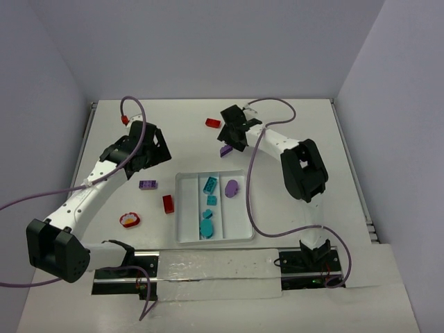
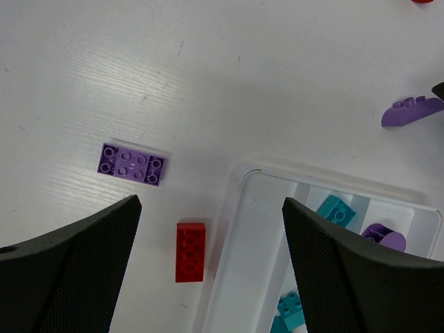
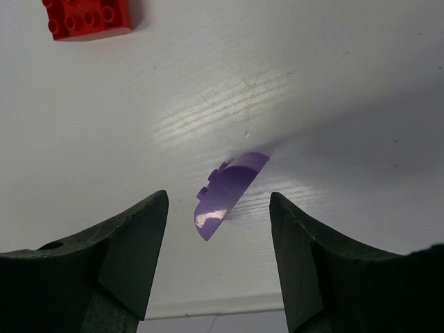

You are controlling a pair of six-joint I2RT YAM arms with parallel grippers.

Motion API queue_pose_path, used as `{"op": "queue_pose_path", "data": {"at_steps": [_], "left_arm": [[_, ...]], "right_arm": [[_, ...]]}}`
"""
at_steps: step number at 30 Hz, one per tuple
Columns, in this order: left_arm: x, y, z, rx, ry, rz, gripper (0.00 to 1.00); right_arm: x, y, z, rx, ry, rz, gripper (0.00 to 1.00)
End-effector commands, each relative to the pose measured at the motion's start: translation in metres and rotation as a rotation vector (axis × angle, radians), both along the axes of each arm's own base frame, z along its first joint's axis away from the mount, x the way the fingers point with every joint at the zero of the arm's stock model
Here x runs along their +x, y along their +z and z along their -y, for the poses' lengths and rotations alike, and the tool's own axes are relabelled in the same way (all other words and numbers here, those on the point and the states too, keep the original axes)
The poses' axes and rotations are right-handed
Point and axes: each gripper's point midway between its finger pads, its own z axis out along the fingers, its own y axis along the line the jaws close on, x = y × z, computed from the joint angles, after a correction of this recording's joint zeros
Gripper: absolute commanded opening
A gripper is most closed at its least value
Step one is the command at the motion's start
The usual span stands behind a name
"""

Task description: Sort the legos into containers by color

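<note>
The white tray [image 1: 182,208] has three long compartments. The middle one holds four teal bricks [image 1: 209,184] and the right one a purple rounded brick [image 1: 231,188]; the left one looks empty. My right gripper [image 1: 234,133] is open above a loose purple rounded brick [image 1: 226,150], which lies tilted between the fingers in the right wrist view [image 3: 225,194]. My left gripper [image 1: 156,149] is open and empty. In its wrist view the gripper [image 2: 211,222] hangs over a red brick [image 2: 190,252] beside the tray's left rim [image 2: 239,208]. A purple studded brick [image 2: 132,164] lies further left.
A red brick [image 1: 213,123] lies behind the right gripper and also shows in the right wrist view [image 3: 87,17]. A small red, white and yellow piece [image 1: 130,220] lies left of the tray. Purple cables trail from both arms. White walls enclose the table.
</note>
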Motion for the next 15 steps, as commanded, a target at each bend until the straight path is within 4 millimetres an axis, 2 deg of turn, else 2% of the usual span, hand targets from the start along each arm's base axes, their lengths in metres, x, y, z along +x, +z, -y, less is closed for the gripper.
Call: {"op": "queue_pose_path", "data": {"at_steps": [1, 5, 10, 15], "left_arm": [[0.006, 0.012, 0.005, -0.034, -0.015, 0.047, 0.91], [0.006, 0.011, 0.006, -0.039, -0.020, 0.043, 0.91], [0.004, 0.013, 0.005, -0.035, -0.025, 0.046, 0.91], [0.003, 0.013, 0.005, -0.037, -0.025, 0.047, 0.91]], "right_arm": [[0.005, -0.002, -0.011, -0.032, 0.005, 0.006, 0.67], [0.004, -0.011, -0.020, -0.041, 0.018, -0.010, 0.67], [0.002, -0.020, -0.020, -0.046, 0.011, -0.027, 0.65], [0.001, -0.025, -0.020, -0.058, 0.011, -0.032, 0.52]]}}
